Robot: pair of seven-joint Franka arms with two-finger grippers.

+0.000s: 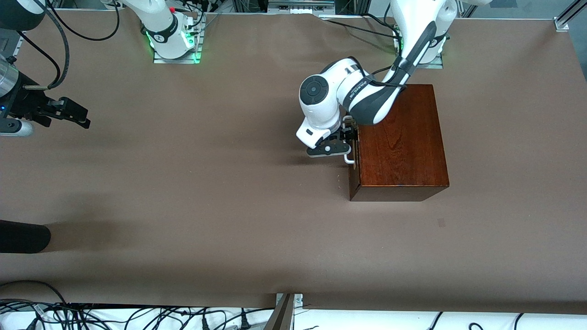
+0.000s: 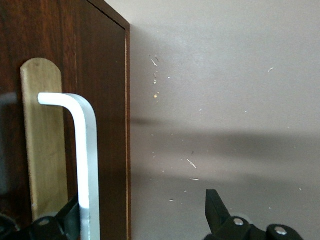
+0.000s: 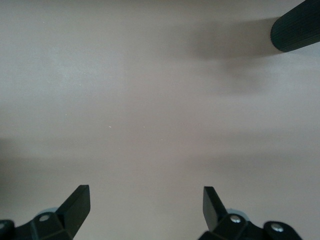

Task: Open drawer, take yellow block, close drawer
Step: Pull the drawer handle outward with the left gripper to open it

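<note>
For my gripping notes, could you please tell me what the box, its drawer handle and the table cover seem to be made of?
Box: glossy reddish-brown wood, with visible grain.
Handle: a smooth white bar, plastic or painted metal; the look leaves it open.
Table cover: matte brown sheet, possibly paper or fabric.

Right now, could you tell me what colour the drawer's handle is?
White; the handle shows best in the left wrist view.

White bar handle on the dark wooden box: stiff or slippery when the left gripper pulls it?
The white bar handle looks like rigid bent bar, so it probably won't flex. Its smooth finish could be slippery. The glossy reddish-brown wooden box looks solid, likely heavy, but might slide on the table. The open left gripper straddles the handle.
</note>
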